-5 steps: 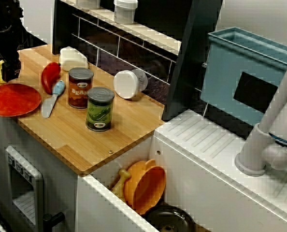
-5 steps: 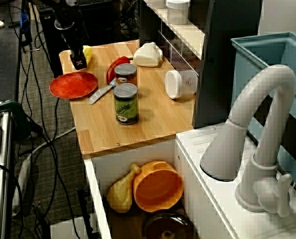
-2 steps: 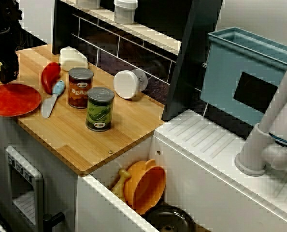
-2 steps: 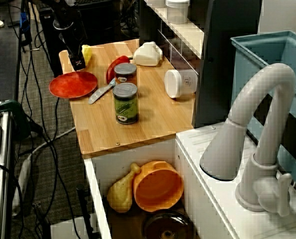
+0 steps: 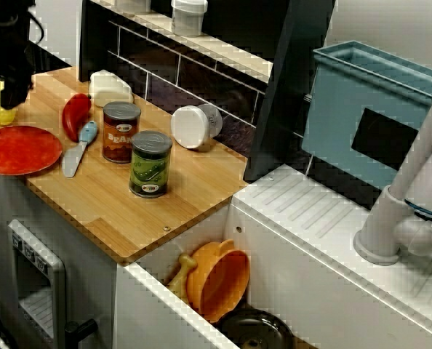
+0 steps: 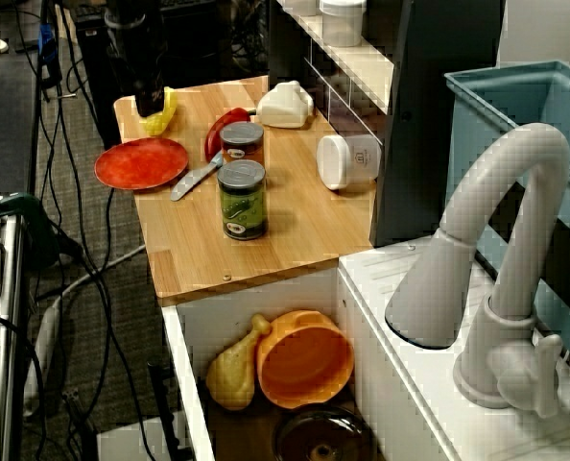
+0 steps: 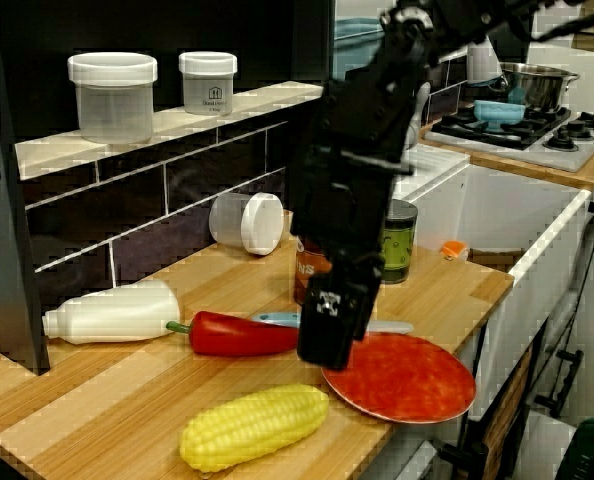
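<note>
Pincer over corn, beside plate

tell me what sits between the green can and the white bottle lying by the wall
The brown bean can stands upright between the green can and the white bottle. The view from above shows it best.

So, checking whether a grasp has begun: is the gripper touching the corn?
Apart. The view from the counter's end shows a strip of countertop between the tip of the gripper and the corn.
</note>
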`<action>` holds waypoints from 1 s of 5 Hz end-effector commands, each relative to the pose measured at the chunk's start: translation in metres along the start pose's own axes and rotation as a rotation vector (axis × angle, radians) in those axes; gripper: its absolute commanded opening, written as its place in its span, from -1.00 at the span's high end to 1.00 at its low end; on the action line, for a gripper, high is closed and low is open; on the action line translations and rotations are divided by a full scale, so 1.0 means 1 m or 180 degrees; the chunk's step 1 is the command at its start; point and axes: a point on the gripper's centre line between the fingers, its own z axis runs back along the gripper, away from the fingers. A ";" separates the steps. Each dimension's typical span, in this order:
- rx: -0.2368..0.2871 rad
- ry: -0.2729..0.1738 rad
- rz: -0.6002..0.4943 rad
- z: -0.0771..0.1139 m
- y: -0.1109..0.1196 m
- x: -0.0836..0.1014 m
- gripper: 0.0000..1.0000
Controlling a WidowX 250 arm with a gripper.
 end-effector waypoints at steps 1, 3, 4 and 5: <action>-0.0081 -0.0124 0.0500 0.022 0.031 0.017 -1.00; -0.0227 -0.0392 0.1505 0.024 0.046 0.014 -1.00; -0.0286 -0.0356 0.1693 0.025 0.049 0.015 -1.00; -0.0317 -0.0386 0.1932 0.026 0.051 0.017 -1.00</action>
